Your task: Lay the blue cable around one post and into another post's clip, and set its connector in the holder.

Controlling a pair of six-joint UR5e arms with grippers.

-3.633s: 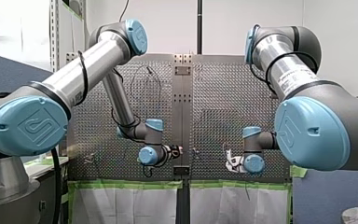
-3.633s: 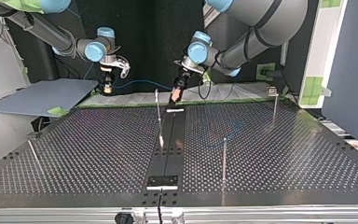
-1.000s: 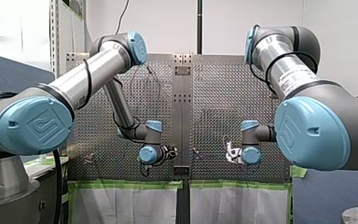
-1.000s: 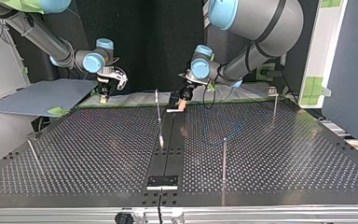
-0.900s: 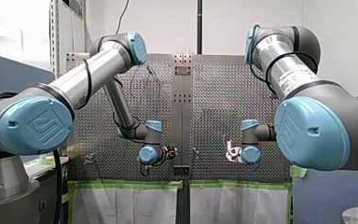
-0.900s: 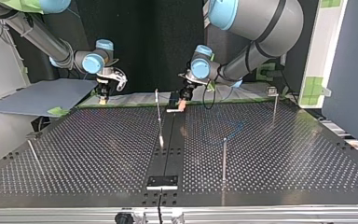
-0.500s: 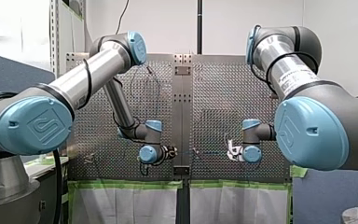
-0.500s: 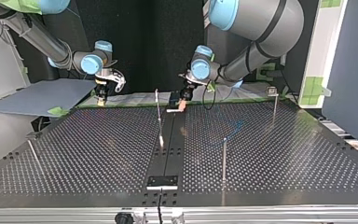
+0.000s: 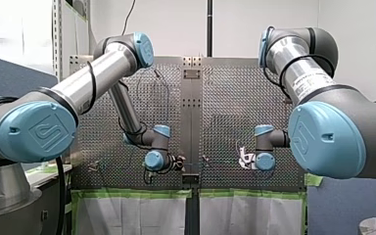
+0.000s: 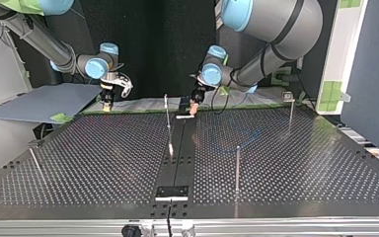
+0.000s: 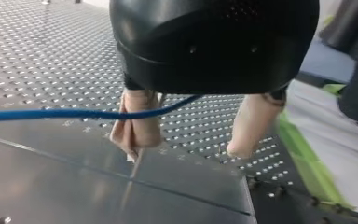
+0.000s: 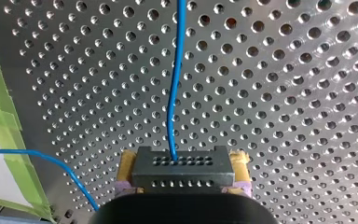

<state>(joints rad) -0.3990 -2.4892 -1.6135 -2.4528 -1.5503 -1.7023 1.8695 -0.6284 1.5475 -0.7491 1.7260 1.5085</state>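
Blue cable (image 12: 173, 93) leaves the dark connector (image 12: 182, 170) and runs straight ahead of my right gripper (image 12: 182, 164) over the perforated worktop (image 12: 284, 93), the connector's long axis crosswise to the gripper. The jaws are clamped on the connector's two ends, with the yellow pads (image 12: 127, 161) showing. The connector's holed face points away from the wrist. A second stretch passes beside the green tape (image 12: 0, 121). My left gripper (image 11: 185, 148): jaws apart, cable crossing one beige finger (image 11: 137, 123).
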